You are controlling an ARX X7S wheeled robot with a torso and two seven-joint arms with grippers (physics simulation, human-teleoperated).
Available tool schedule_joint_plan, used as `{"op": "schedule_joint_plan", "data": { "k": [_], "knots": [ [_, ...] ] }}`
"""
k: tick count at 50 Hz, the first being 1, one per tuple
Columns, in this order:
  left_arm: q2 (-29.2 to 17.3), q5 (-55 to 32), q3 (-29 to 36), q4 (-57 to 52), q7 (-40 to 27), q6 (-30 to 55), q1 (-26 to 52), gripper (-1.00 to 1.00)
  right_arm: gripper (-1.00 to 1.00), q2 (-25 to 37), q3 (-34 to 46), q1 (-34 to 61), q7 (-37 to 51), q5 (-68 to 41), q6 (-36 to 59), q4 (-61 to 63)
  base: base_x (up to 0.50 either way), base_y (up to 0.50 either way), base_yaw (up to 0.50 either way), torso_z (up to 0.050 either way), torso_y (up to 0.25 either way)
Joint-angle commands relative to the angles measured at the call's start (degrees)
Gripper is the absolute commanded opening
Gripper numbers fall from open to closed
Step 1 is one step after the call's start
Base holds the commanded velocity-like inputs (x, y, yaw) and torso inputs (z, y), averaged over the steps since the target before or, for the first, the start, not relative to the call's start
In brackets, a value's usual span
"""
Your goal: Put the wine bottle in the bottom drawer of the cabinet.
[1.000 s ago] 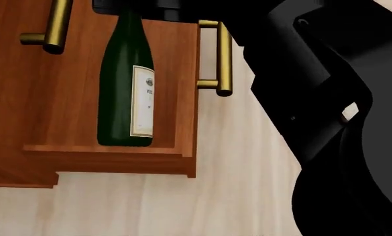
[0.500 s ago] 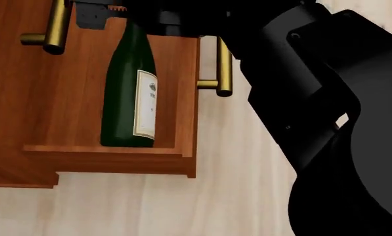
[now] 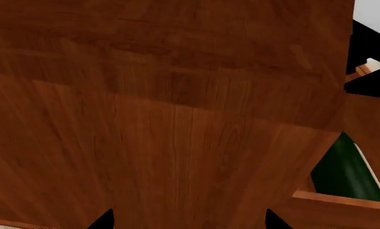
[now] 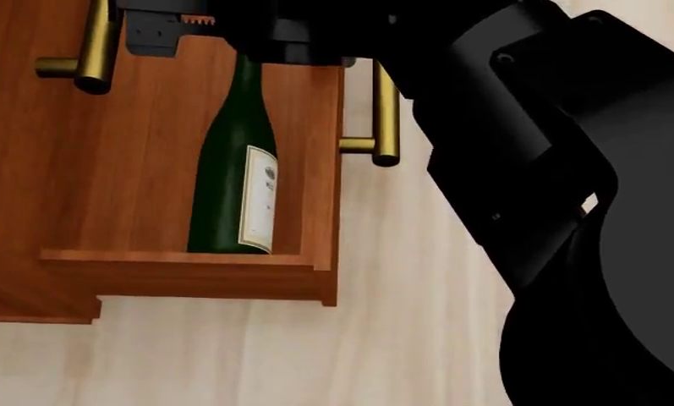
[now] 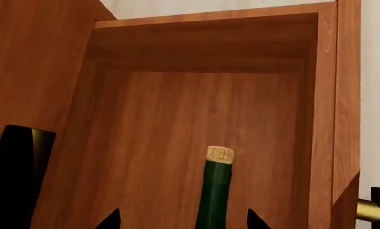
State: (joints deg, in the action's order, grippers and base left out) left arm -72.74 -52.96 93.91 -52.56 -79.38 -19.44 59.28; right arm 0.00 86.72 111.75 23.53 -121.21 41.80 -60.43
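Note:
The dark green wine bottle (image 4: 232,178) stands inside the open bottom drawer (image 4: 178,272) of the reddish-brown cabinet (image 4: 21,211), leaning slightly. My right gripper (image 4: 241,42) is just above its neck. In the right wrist view the corked neck (image 5: 215,195) rises between the wide-apart fingertips of the right gripper (image 5: 181,222), touching neither, so the gripper is open. My left gripper (image 3: 188,222) is open and empty, close against the cabinet's wood (image 3: 177,119). A strip of the bottle (image 3: 342,174) shows past the cabinet's edge.
The bottom drawer's brass handle (image 4: 384,110) sticks out beside the drawer front. An upper drawer's handle (image 4: 97,42) is close to my right gripper. My black right arm (image 4: 562,169) fills the right of the head view. Pale wood floor (image 4: 404,338) lies below the drawer.
The bottle has come free of my right gripper and now stands lower in the drawer, leaning, with its base shifted right. Its neck now shows below the gripper.

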Motion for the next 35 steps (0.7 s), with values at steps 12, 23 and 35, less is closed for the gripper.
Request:
{"op": "schedule_joint_plan", "data": {
  "k": [12, 23, 35],
  "knots": [
    [0.2, 0.0, -0.4, 0.0, 0.1, 0.1, -0.4, 1.0, 1.0, 0.0, 6.8, 4.0, 0.6, 1.9, 4.1, -0.7, 0.0, 0.0, 0.0, 0.0, 0.0],
    [0.0, 0.1, -0.6, -0.3, 0.0, 0.3, -0.5, 1.0, 1.0, 0.0, 6.7, 7.9, -1.7, 3.2, 5.4, -1.6, 0.0, 0.0, 0.0, 0.0, 0.0],
    [0.1, -0.2, -0.9, 0.0, 0.1, 0.6, -0.6, 1.0, 1.0, 0.0, 6.9, 11.0, -5.4, 5.0, 6.6, -2.8, 0.0, 0.0, 0.0, 0.0, 0.0]
  ]
}}
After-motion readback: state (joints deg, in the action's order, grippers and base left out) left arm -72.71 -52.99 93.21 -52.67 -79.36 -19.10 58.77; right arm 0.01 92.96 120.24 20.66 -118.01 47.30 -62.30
